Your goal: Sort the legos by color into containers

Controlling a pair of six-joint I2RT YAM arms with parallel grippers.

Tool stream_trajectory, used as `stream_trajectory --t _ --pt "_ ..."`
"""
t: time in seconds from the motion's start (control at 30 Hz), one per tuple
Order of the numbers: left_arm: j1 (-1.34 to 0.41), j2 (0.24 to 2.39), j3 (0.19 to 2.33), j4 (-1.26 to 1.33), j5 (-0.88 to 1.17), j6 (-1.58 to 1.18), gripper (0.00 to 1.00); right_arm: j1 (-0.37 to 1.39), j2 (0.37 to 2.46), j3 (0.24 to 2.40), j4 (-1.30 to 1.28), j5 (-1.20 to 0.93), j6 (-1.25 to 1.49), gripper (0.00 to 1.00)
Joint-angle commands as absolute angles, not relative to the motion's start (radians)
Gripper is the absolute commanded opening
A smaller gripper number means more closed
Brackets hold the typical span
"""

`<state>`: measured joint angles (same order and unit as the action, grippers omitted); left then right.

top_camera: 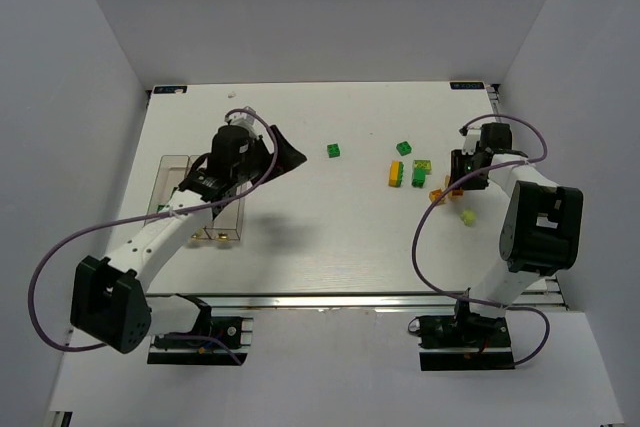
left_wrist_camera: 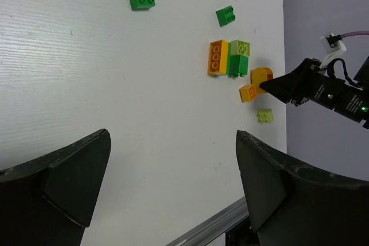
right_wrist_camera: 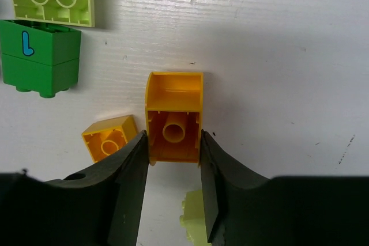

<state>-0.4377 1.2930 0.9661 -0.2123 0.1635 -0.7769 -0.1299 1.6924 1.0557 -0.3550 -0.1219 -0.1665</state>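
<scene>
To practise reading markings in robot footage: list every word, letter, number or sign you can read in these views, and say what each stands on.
"L": a blue letter on the side of the dark green brick, seen in the right wrist view.
Black tag at the table's far left corner, and a second one at the far right: too small to read.
No other text is legible.

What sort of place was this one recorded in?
Probably a lab robot test cell: a white table boxed in by plain white walls, two arms bolted at its edge, toy bricks scattered.
</scene>
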Motion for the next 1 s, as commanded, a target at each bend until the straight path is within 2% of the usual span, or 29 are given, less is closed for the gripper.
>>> stream_trajectory --t 0.0,0.13,0.3,0.33,0.5,0.7,0.97 --pt "-0.436 1.191 0.957 -0.225 0.103 -0.739 0.98 -0.130 1.686 1.092 -0.333 -0.127 -0.196 0.16" --pt "-0.436 1.109 0.946 -0.238 0.051 -0.718 0.98 -0.126 1.602 1.114 -0.310 -0.192 -0.235 0.06" --pt "-0.436 1.025 0.953 -0.265 -0.029 -0.692 0.98 -0.062 1.533 1.155 -0.314 -0.489 -0.305 0.00" --pt "-0.436 1.000 0.965 -0.281 -0.055 -0.689 0.98 -0.010 1.519 1.158 -0.316 -0.580 -0.330 0.00" --pt "-0.436 0.939 1.015 -0.351 -0.149 -0.670 0.98 0.304 1.516 1.170 -0.247 -0.736 -0.351 0.00" --pt "-0.434 0.841 1.049 -0.431 -0.261 -0.684 0.98 0.622 1.659 1.322 -0.052 -0.769 -0.246 0.00" --pt "-0.436 0.704 1.005 -0.520 -0.325 -0.745 0.98 0.807 2.000 1.678 0.093 -0.735 -0.031 0.00"
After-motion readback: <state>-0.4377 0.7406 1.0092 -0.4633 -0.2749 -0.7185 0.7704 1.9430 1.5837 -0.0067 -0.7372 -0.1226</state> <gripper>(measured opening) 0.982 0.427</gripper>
